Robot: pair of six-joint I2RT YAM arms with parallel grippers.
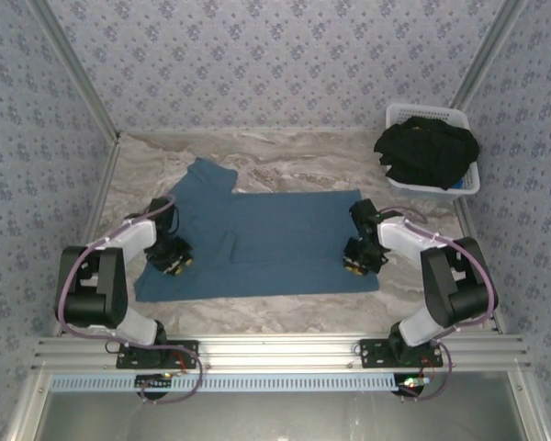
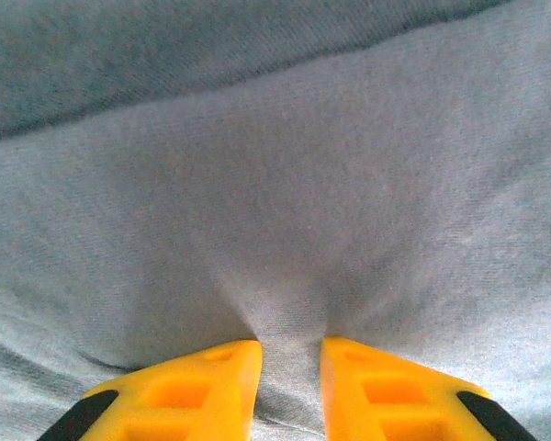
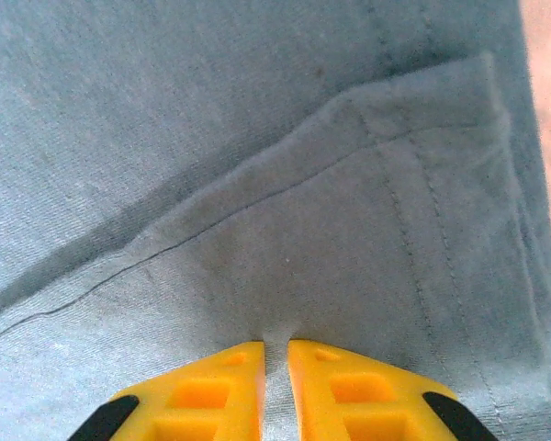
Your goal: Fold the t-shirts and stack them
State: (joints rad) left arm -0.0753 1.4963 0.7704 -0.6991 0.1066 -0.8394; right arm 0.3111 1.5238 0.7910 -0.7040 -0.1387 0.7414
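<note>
**Both jaws pinch the teal shirt (image 1: 266, 239)**

The left gripper (image 2: 289, 354) is clamped on the shirt. A ridge of cloth is drawn up into the narrow gap between its yellow fingers (image 2: 211, 390), and creases fan out from the pinch. The right gripper (image 3: 275, 354) nips a small fold the same way, just near of a doubled-over, stitched hem corner.

From above, the left gripper sits on the shirt's left part and the right gripper on its right edge. The shirt lies spread flat on the marble table (image 1: 285, 156) between the two arms, with one sleeve pointing far-left.

At the far right, well apart from it, black shirts (image 1: 427, 152) are heaped in a white basket (image 1: 424, 112).
</note>
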